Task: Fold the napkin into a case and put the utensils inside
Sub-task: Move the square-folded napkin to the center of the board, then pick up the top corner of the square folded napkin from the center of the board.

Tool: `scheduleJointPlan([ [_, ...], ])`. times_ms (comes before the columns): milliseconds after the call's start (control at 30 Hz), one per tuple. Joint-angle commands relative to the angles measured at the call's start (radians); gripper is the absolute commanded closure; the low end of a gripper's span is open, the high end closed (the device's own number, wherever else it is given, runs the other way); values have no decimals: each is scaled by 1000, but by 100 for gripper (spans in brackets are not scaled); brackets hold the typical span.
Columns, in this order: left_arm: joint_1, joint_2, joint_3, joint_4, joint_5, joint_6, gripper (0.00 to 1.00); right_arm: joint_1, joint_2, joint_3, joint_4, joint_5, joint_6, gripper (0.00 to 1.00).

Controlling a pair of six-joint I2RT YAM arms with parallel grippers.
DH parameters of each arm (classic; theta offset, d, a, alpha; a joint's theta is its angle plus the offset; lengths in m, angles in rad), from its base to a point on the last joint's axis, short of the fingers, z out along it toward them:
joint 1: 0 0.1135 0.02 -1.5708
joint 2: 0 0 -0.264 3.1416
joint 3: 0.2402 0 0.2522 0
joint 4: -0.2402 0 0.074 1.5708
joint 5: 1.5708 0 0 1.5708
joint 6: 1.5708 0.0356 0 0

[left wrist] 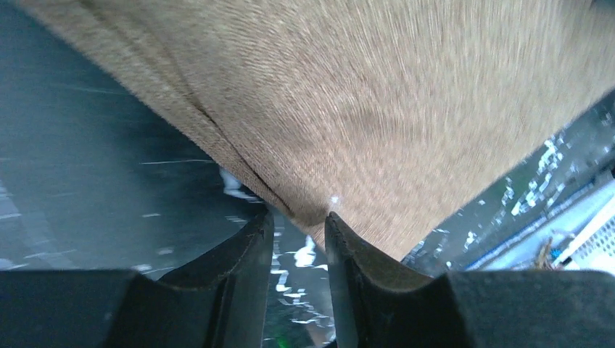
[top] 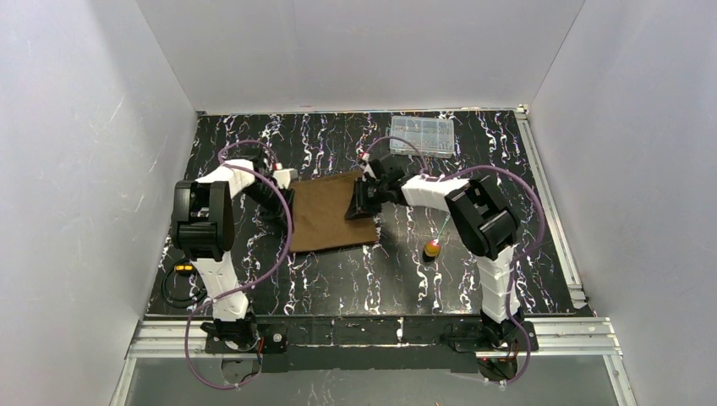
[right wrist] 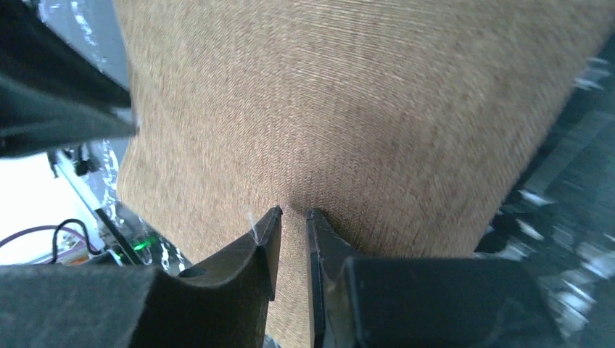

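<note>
Since a neat fold wants 2 matched grips, the step in hand looks like taking the napkin by its opposite side edges and carrying 1 side over the other. The right claw, at the napkin's right edge, has its jaws at a thin slot with brown cloth inside and a pucker at the tips, so it has hold of the napkin. From above, that edge stands off the table as a darker flap. The left claw, at the napkin's left edge, is narrowed too, yet marbled table shows through the gap and the cloth's corner only meets the tips. I cannot tell whether it is pinched. To do this well, I would make sure of that left grip before any lift. Then I would raise both edges level and low so the sheet neither drags nor twists, and lay edge on edge squarely.

The napkin is plain brown woven cloth, matte, finely ribbed, limp and roughly square, with 1 soft crease running to the left claw. It should slide easily on the glossy black, white-veined surface. Near the napkin's right side, apart from it, lies 1 utensil, slim, with a gold-orange head and a thin handle; I cannot find the other. Beyond the napkin's far right corner sits a clear plastic compartment box.
</note>
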Motion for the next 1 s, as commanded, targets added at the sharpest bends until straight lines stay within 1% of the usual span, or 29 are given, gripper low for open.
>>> scheduleJointPlan([
  [0, -82, -36, -103, -32, 42, -1, 67, -50, -80, -18, -230, 55, -184, 73],
  [33, -87, -49, -106, -35, 45, -4, 65, -51, -91, -20, -248, 51, -199, 73],
  [67, -88, -58, -101, -40, 41, -6, 59, -50, -101, -24, -251, 40, -201, 72],
  [200, -68, -95, -4, -68, -29, -11, 44, -19, -110, -13, -248, 26, -179, 71],
  [367, -11, -100, 167, -76, -89, -59, 35, 12, -129, -12, -236, 69, -121, 71],
  [433, -10, -84, 203, -71, -92, -80, 32, 14, -154, -13, -231, 89, -119, 70],
  [500, -9, -57, 218, -59, -76, -109, 30, 13, -165, 22, -258, 111, -144, 69],
  [600, -19, -10, 227, -29, -70, -137, 31, 12, -145, 97, -325, 110, -185, 68],
  [667, -25, 20, 237, -12, -63, -145, 36, 12, -130, 120, -343, 90, -196, 68],
  [800, -41, 66, 267, 8, -70, -148, 48, 13, -119, 87, -301, 62, -182, 69],
  [967, -45, 109, 315, 19, -92, -154, 56, 15, -103, 42, -252, 35, -165, 71],
])
